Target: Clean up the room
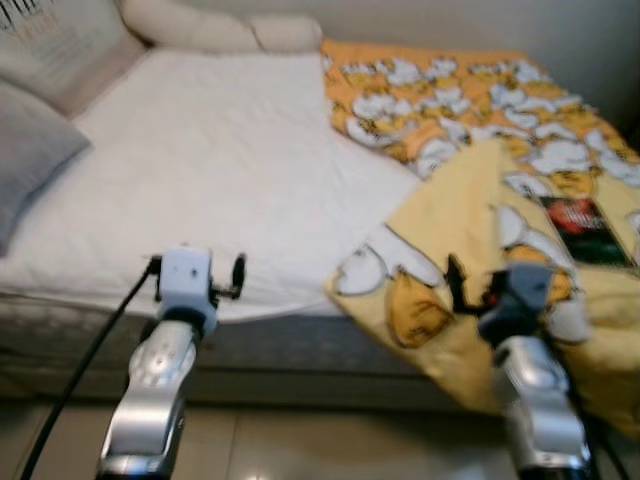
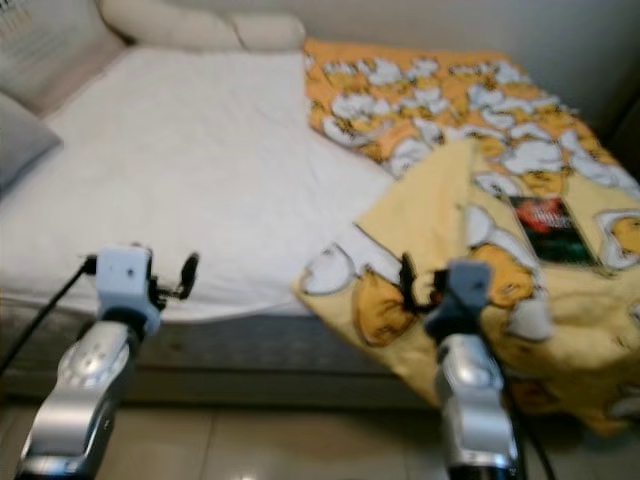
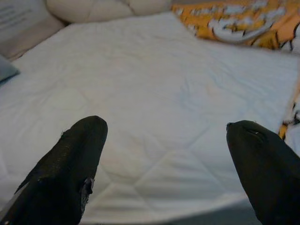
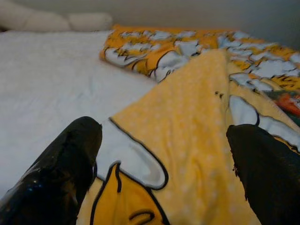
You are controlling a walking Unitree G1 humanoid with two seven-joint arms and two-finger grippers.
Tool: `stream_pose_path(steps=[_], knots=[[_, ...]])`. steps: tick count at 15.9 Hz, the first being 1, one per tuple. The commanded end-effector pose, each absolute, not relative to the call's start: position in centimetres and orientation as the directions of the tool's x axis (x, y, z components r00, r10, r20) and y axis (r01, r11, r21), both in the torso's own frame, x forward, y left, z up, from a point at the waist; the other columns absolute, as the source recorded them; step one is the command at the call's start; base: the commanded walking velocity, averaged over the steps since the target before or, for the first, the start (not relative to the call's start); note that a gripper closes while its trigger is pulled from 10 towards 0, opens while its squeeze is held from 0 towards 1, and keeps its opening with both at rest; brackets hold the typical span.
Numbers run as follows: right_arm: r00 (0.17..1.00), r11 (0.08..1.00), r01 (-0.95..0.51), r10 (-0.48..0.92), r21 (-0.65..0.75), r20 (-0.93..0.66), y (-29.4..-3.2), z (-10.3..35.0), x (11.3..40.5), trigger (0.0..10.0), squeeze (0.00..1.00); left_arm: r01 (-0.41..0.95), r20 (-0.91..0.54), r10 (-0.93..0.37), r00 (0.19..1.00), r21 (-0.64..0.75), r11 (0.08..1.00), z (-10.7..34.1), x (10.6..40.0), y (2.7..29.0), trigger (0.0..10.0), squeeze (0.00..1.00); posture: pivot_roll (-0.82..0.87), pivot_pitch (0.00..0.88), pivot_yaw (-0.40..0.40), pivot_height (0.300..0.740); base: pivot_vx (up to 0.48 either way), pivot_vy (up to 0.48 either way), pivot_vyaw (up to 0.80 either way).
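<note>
Left hand spread over bare sheet — right hand spread above blanket edge.

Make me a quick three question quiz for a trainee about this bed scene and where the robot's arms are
1. True or false: the yellow cartoon blanket covers the whole white mattress.
2. Which gripper is over the blanket's folded corner? A) left gripper B) right gripper
3. Fill in: a dark ____ lies on the blanket near the bed's right side.

Key
1. False. It is bunched on the robot's right side and hangs over the front edge.
2. B. The left gripper, jaws open, faces bare mattress.
3. Book, as far as the blur allows.
</note>
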State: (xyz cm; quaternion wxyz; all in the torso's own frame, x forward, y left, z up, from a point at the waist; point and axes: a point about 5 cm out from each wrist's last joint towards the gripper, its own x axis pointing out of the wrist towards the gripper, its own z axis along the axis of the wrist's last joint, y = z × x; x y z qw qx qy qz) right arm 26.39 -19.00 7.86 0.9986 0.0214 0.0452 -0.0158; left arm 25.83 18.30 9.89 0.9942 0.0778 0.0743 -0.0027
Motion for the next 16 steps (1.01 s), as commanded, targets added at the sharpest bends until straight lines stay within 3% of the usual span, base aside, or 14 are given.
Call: stream_pose_path(steps=[1, 12, 16], knots=[[0.995, 0.999, 0.033, -0.031, 0.022, -0.094, -19.13, 8.04, 26.65, 10.0, 1.00, 0.019, -0.135, 0.003, 0.991, 0.156, 0.988, 10.33, 26.10, 18.17, 10.0, 1.00, -0.02, 0.000, 0.006, 0.740, 0.000, -0.480, 0.00], [0.995, 0.998, 0.033, -0.028, 0.044, -0.100, -18.88, 7.86, 26.99, 10.0, 1.00, 0.020, -0.139, 0.003, 0.990, 0.167, 0.986, 10.46, 26.40, 18.40, 10.0, 1.00, -0.02, 0.000, 0.014, 0.740, 0.000, -0.480, 0.75], [0.994, 0.997, 0.040, -0.033, 0.066, -0.104, -18.84, 7.71, 27.06, 10.0, 1.00, 0.019, -0.141, 0.005, 0.990, 0.168, 0.986, 10.49, 26.44, 18.52, 10.0, 1.00, -0.02, 0.000, 0.017, 0.740, 0.000, -0.480, 0.00]])
